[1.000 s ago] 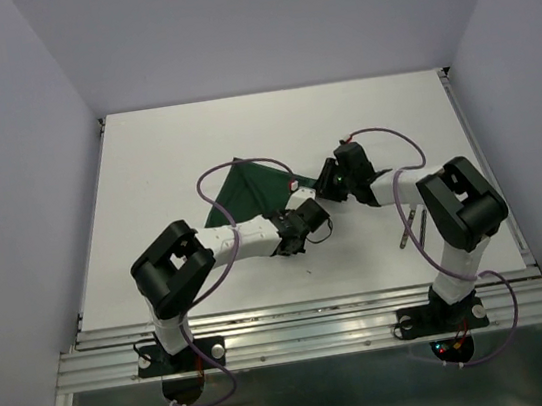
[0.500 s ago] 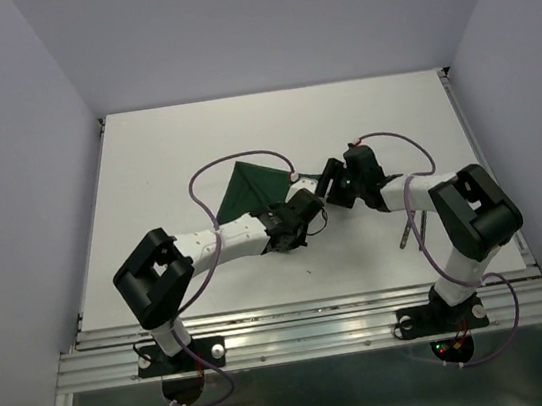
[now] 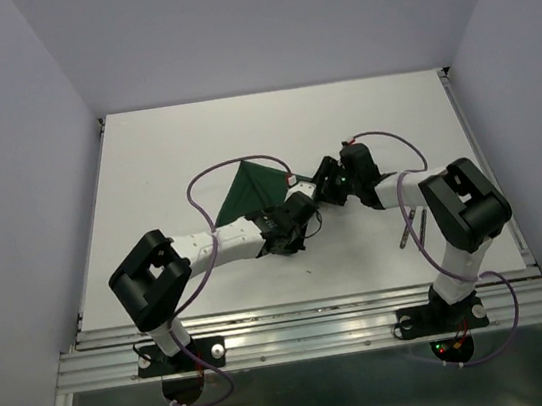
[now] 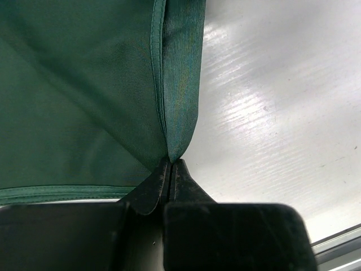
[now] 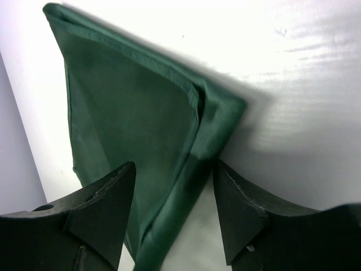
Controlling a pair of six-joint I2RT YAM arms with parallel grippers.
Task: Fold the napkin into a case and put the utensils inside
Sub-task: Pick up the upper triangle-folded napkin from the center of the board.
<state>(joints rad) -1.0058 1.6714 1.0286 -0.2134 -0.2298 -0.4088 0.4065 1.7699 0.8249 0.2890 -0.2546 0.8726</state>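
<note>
White tabletop (image 3: 144,160) between pale walls (image 3: 1,150) carries the napkin (image 3: 242,192), folded to a green triangle near its middle, with the utensils (image 3: 408,228) lying well apart from it beside the right arm (image 3: 458,207). Left jaws are clenched on one doubled corner of the cloth, while right jaws stand released, straddling the neighbouring folded edge without gripping it. For a clean next fold, I judge the right jaws should close on both layers at that edge and carry it over squarely, with the left corner held taut and low.
</note>
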